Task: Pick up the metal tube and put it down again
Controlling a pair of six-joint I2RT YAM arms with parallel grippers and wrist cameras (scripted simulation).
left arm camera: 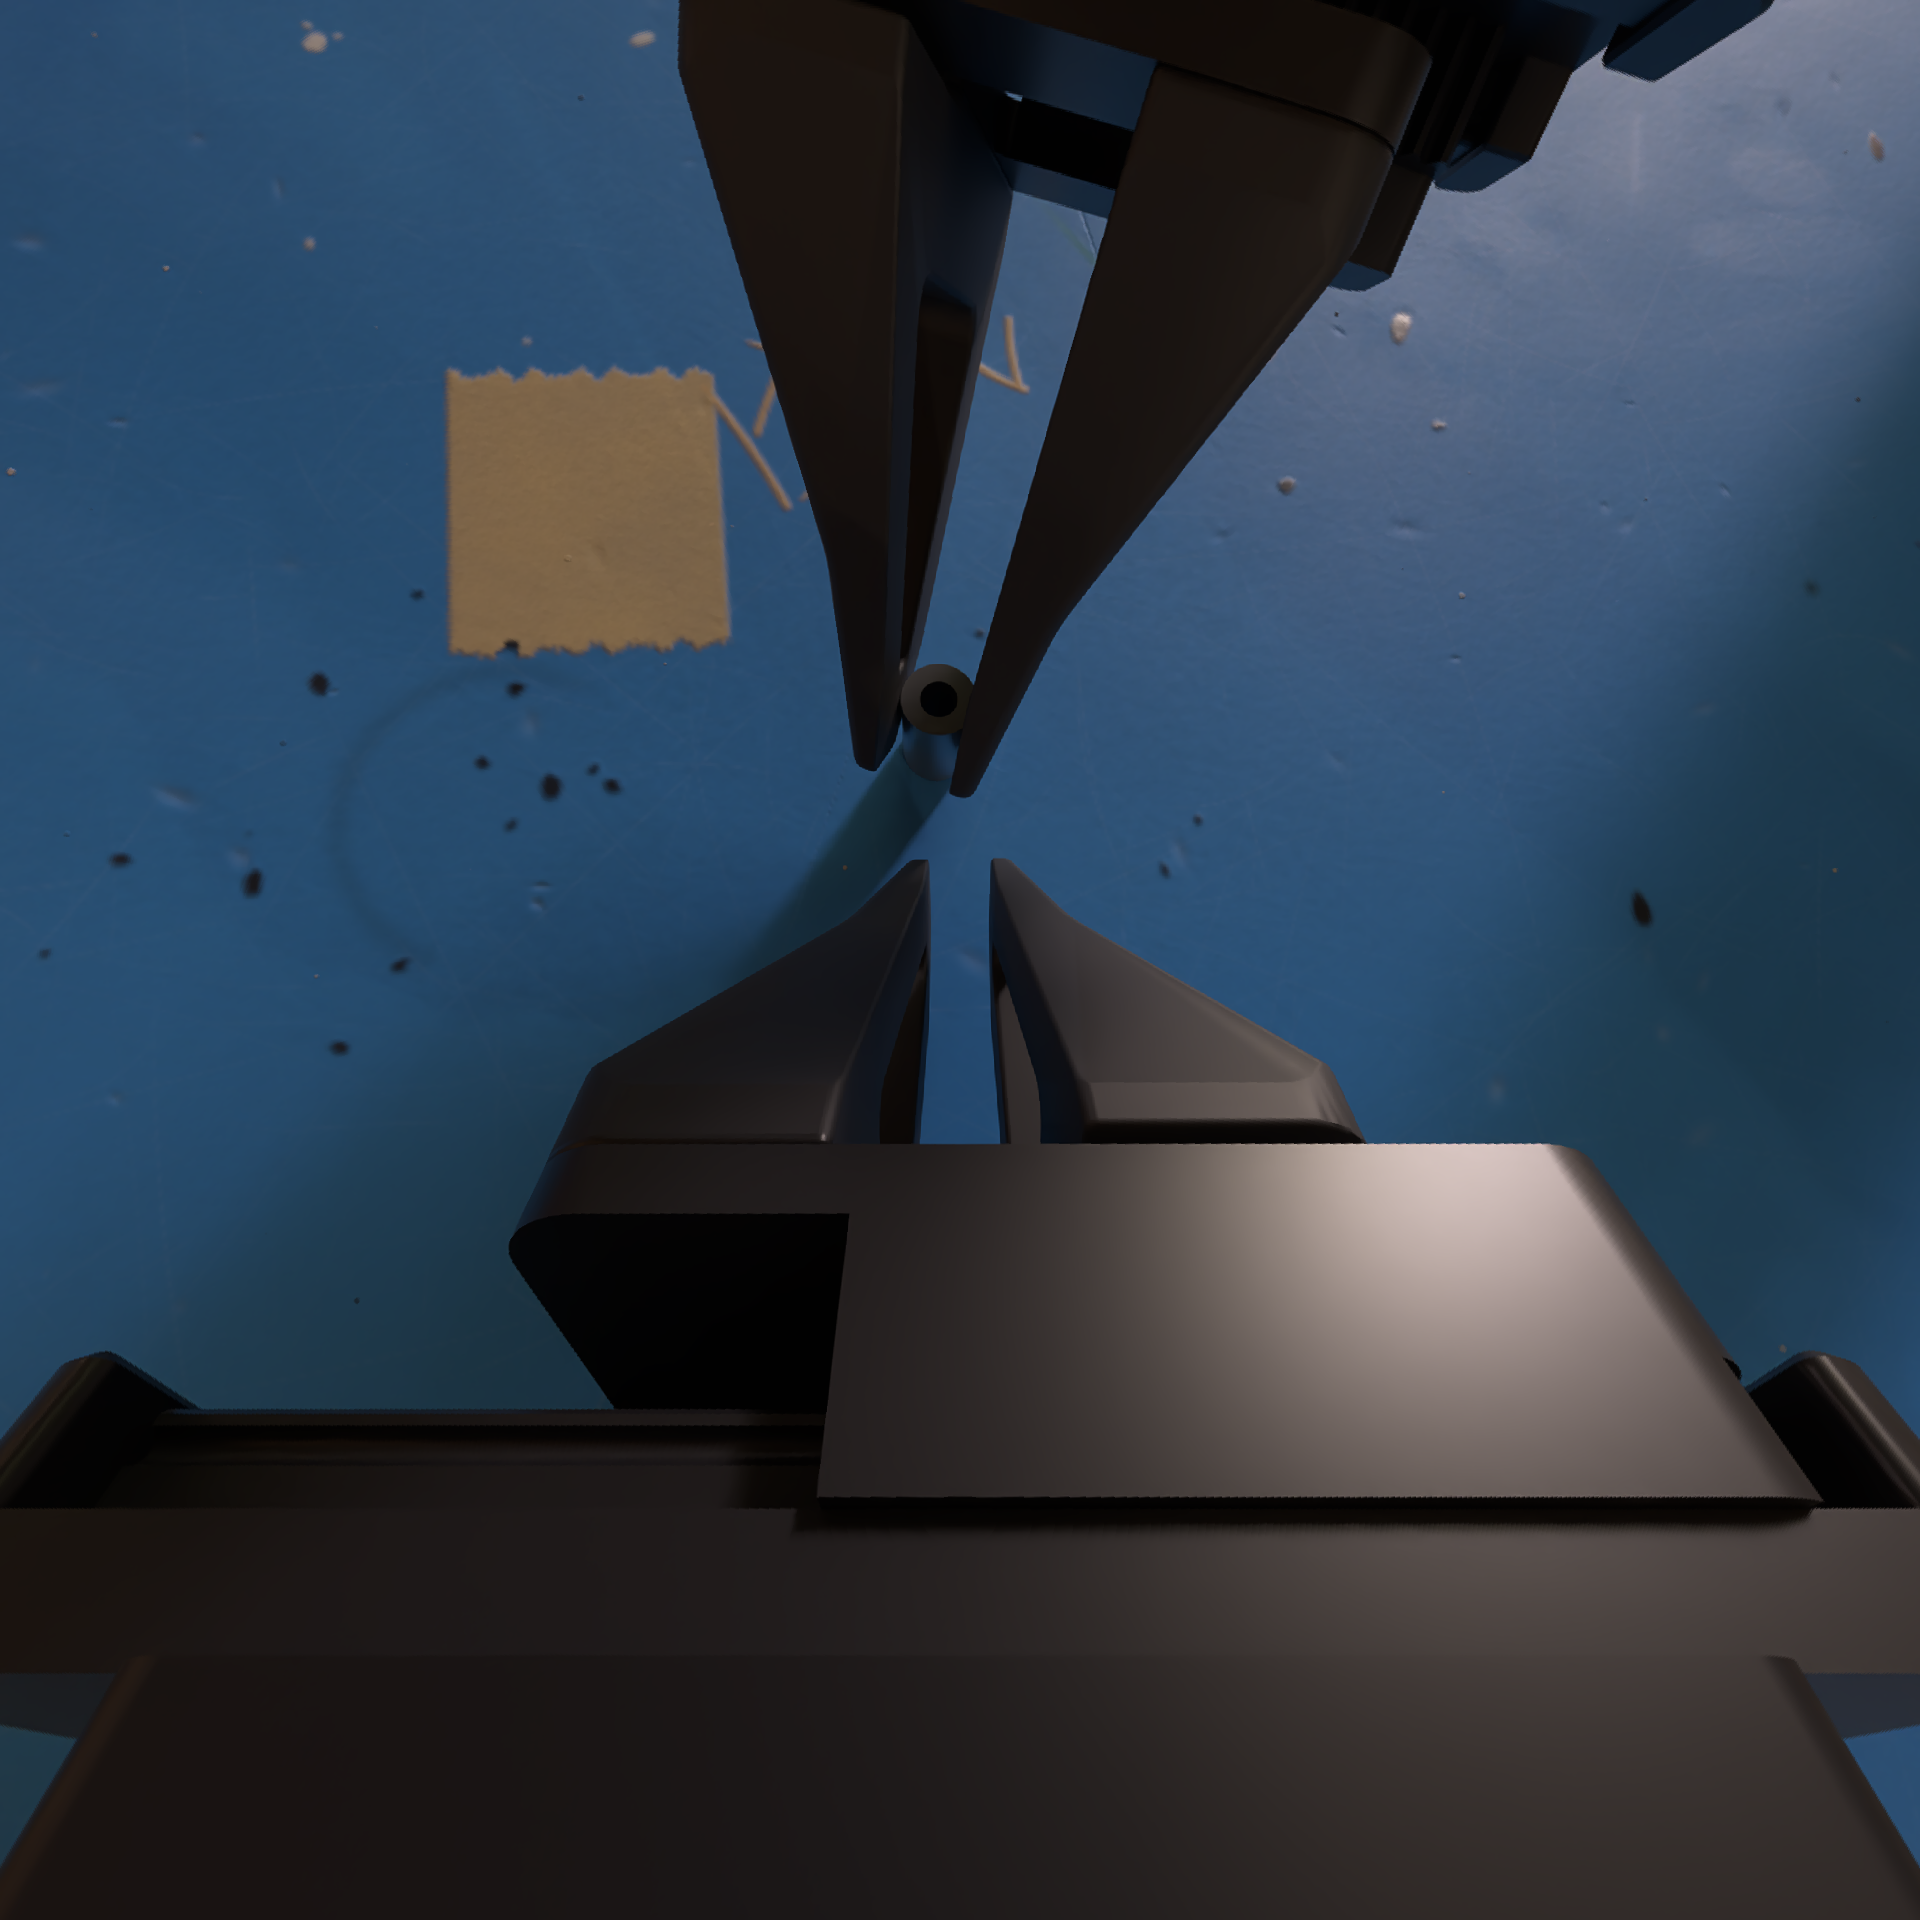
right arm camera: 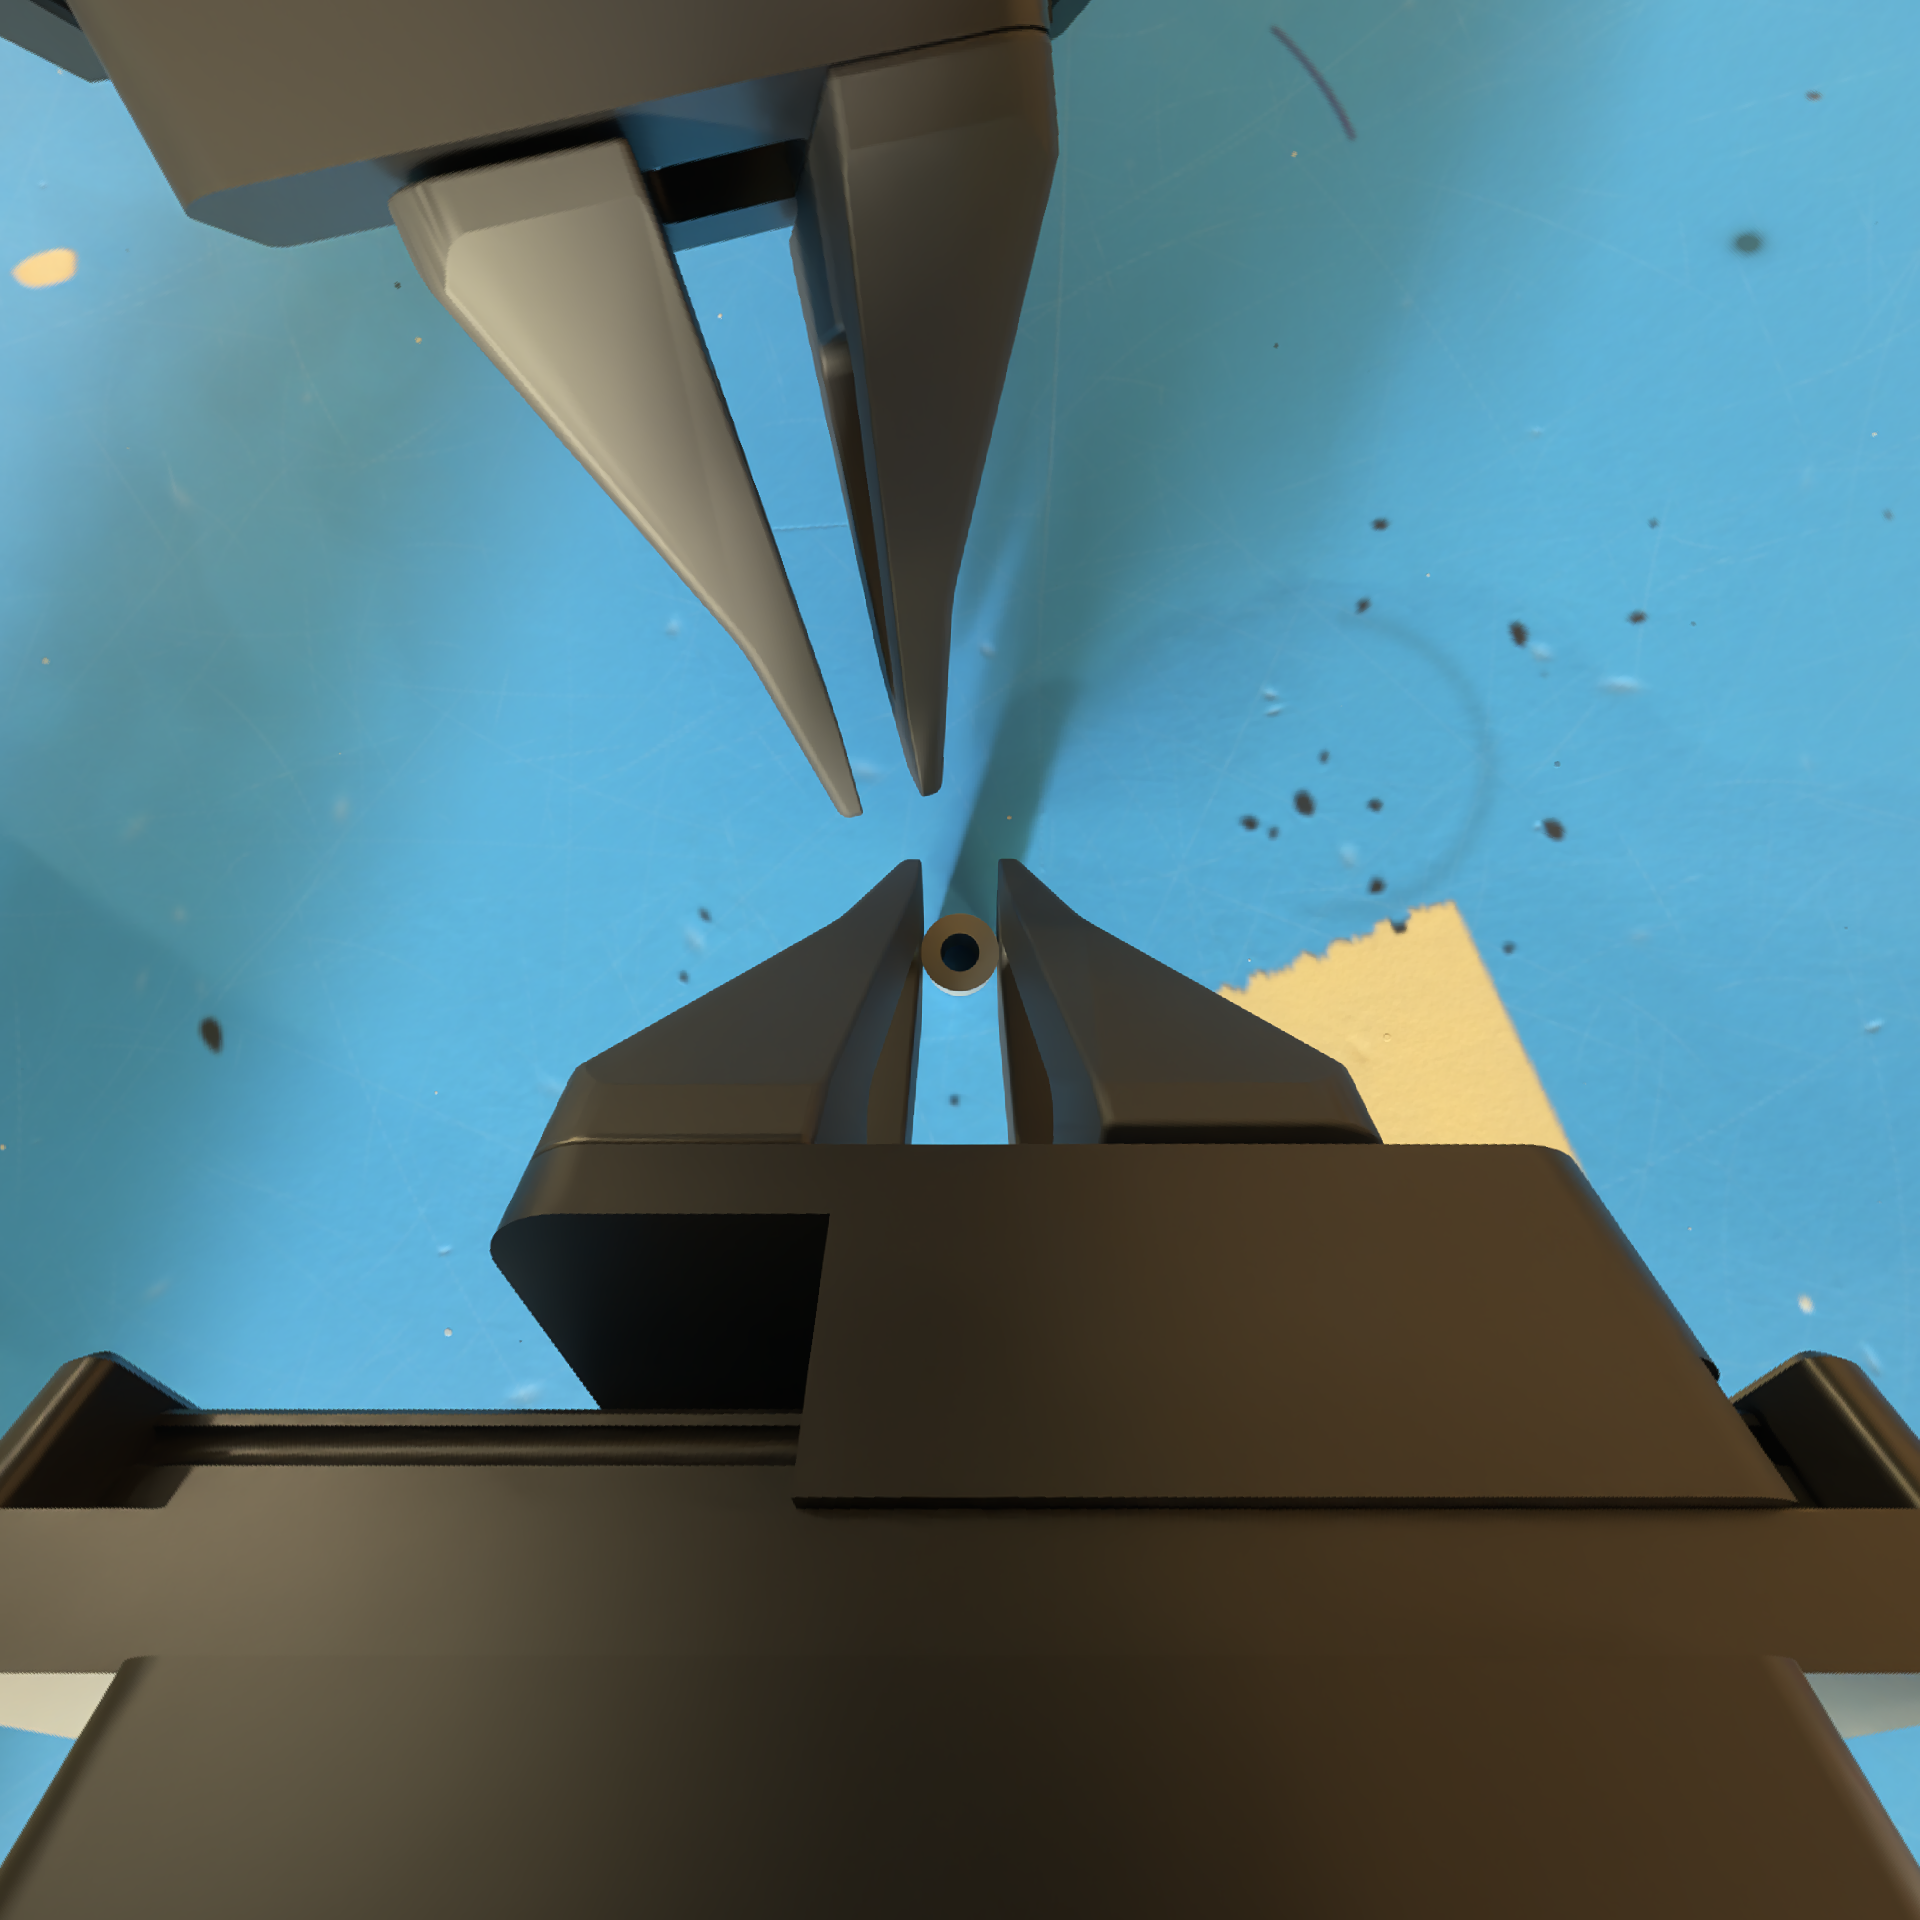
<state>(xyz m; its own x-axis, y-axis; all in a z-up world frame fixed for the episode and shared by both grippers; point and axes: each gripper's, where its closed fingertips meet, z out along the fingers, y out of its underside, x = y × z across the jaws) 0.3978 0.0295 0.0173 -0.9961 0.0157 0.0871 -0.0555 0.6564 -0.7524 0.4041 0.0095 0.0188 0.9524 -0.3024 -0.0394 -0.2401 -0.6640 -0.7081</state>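
Note:
The metal tube (right arm camera: 959, 953) is a short grey tube seen end-on, with its dark bore facing the camera. In the right wrist view my right gripper (right arm camera: 959, 864) is shut on it, one finger on each side, just behind the tips. In the left wrist view the tube (left arm camera: 938, 698) is pinched near the tips of the right gripper (left arm camera: 914, 774), which reaches in from the top. My left gripper (left arm camera: 959, 864) is slightly open, with a narrow gap between its fingers and nothing in it. It stands tip to tip with the right gripper, and also shows in the right wrist view (right arm camera: 894, 802).
A blue, scuffed table top (left arm camera: 1455, 727) lies below, speckled with dark and pale spots. A tan patch of tape lies flat on it in the left wrist view (left arm camera: 587, 509) and the right wrist view (right arm camera: 1423, 1039). A faint ring mark (right arm camera: 1455, 758) is beside it.

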